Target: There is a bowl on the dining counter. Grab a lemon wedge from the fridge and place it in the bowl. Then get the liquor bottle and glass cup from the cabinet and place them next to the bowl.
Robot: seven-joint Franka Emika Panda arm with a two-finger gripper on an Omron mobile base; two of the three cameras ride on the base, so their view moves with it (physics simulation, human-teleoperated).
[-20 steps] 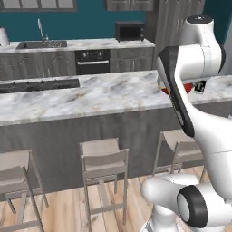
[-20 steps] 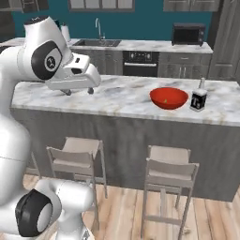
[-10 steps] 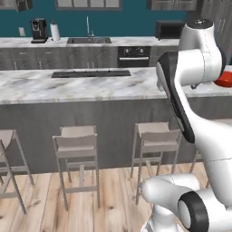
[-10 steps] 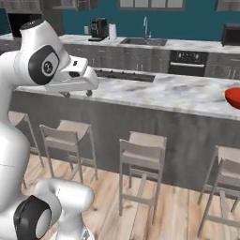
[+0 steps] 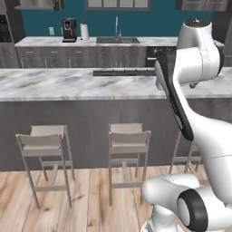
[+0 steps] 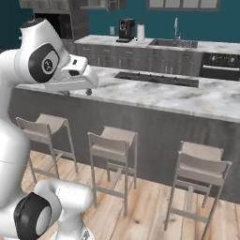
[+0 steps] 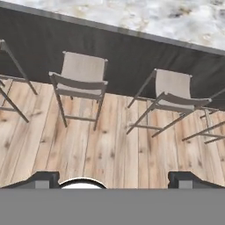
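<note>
- Kitchen with teal back wall (image 5: pixel 136 22), wood floor (image 7: pixel 110 145), grey cupboards along the back.
- Dining counter (image 5: pixel 68 84) runs across both base views, marble top on dark base; a black cooktop (image 6: pixel 154 78) is set in its top.
- Back worktop (image 5: pixel 54 41) carries a coffee machine (image 5: pixel 69 30), a paper roll (image 5: pixel 84 31) and a sink tap (image 5: pixel 116 27); an oven (image 6: pixel 220 65) sits at right in the right base view.
- Pale stools (image 5: pixel 129 145) stand on the floor against the near side of the dining counter, three in the right base view.
- Arm (image 5: pixel 190 59) rises from the base, elbow high, forearm folded forward at about counter-top height.
- Hand sits near level, over the near edge of the dining counter in the right base view, tips angled down.
- Claw (image 7: pixel 113 178) looks down at the floor and stools; dining counter lies across the top of the hand view, well apart from the tips.
- Fingers (image 7: pixel 189 179) stand wide apart, released, nothing between them.
- Dining counter is just ahead of and below the claw, not touched.
</note>
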